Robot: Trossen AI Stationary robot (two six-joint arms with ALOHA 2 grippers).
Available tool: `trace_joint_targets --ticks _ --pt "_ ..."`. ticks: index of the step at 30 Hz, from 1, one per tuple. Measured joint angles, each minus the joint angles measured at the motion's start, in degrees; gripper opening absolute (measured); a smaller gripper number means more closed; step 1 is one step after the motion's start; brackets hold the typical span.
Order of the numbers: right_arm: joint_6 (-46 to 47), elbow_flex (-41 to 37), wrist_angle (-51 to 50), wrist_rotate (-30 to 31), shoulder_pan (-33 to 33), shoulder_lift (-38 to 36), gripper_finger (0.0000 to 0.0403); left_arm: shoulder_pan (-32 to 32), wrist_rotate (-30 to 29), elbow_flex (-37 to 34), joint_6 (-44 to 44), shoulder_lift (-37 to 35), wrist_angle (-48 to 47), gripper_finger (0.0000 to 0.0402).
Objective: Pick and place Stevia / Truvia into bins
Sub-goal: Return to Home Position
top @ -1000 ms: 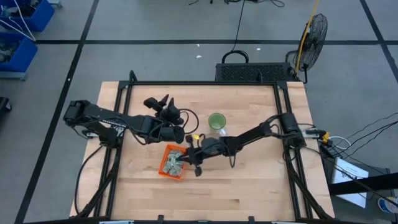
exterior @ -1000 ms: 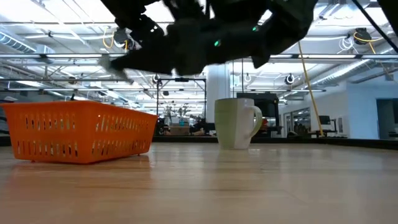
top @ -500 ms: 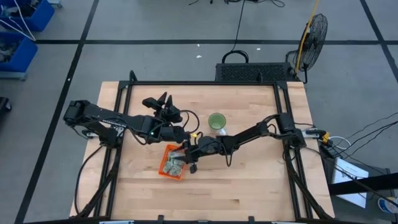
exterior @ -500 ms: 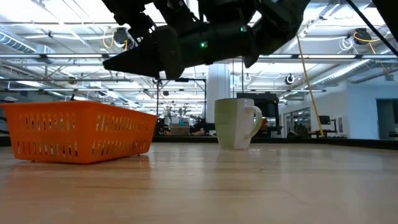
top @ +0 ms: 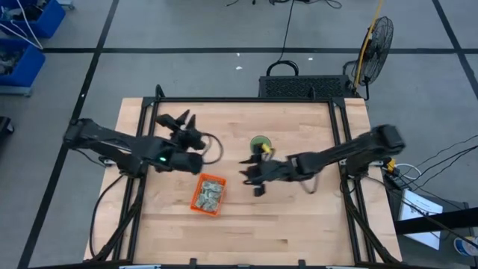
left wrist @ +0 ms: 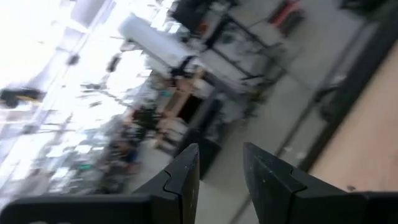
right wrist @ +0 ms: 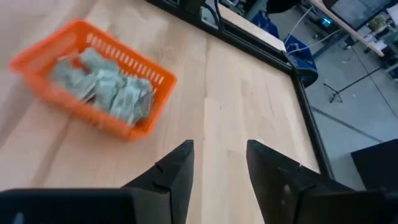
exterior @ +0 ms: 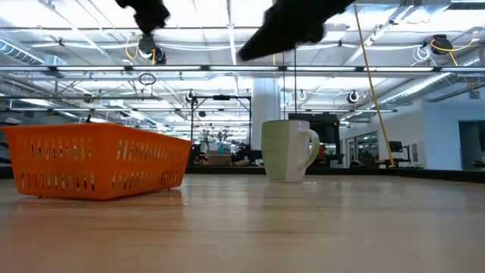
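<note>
Both arms are off the work. The right gripper (top: 251, 176) hangs above the middle of the bench (top: 299, 232), between 1 and 2 o'clock from the orange basket (top: 208, 195) and near it. Its fingers are spread with nothing between them, which the right wrist view confirms. The left gripper (top: 179, 122) is at 11 o'clock from the basket, well apart from it. Its fingers are likewise parted and empty, aimed out past the bench edge into the room.

The sachets (right wrist: 102, 84) lie in a loose overlapping heap inside the basket. I can find none on the bare wood, so the sorting looks finished and only the retreat to rest remains.

To do that well, each arm should probably lift before it folds back. The right arm's path runs close by the green cup (top: 260, 144), which stands between 1 and 2 o'clock from the basket, so it needs height and an unhurried swing. A dragged finger could catch the basket's rim and tip the light load, so the fingers ought to stay high.

The basket is thin orange plastic, shallow and rectangular, with slotted mesh-like walls and a rolled rim. It is likely light enough to slide at a nudge. The sachets are flat paper, pale green and white, and some are creased. The cup is round, smooth and handled. The bench is pale jointed wood with a flat, low-sheen surface
</note>
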Motion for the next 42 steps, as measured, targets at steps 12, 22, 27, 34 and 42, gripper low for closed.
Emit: trace_joint_targets --ticks 12,22,27,34,42 --pt "17.88 -19.57 -7.37 -0.26 4.12 -34.91 0.0141 -2.43 31.97 0.01 -19.25 -25.49 -20.39 0.0129" --pt "24.8 -41.92 -1.28 -0.42 4.11 -58.56 0.0141 -4.37 35.1 -9.9 -26.74 -34.45 -16.99 0.0129" --pt "20.89 -48.82 4.16 -1.96 4.12 -67.67 0.0141 -6.38 33.4 -19.06 -24.72 -37.77 -7.16 0.0129" --pt "20.54 -51.57 1.16 -2.5 4.1 -77.51 0.0142 -10.34 34.01 -24.1 -27.54 -45.96 -6.51 0.0129" --pt "16.18 -54.04 2.87 -3.38 4.05 -80.61 0.0141 -15.06 36.42 -41.79 -8.32 -57.12 25.14 0.0129"
